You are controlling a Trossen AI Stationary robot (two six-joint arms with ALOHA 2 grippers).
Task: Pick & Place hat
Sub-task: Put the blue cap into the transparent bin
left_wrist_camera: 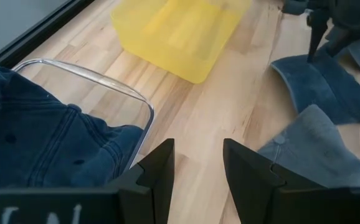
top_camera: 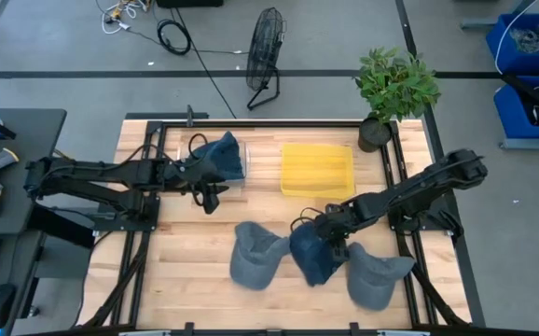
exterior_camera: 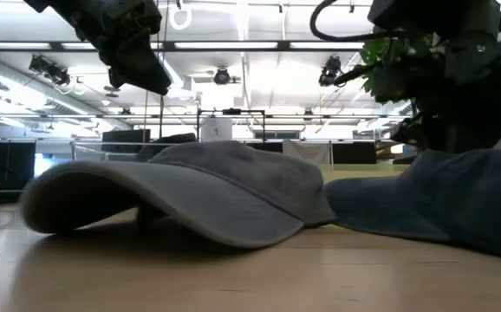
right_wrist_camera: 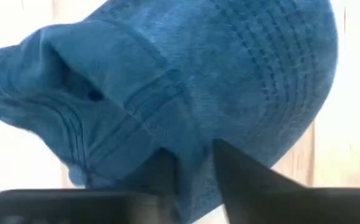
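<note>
Currently my right jaws (top_camera: 330,235) are closing on the dark blue hat (top_camera: 311,257), low on the table (top_camera: 195,252) between two grey hats. Advise lifting straight up, clear of both neighbours. Left jaws (top_camera: 211,193) stand apart beside the clear bin (left_wrist_camera: 114,99).
</note>
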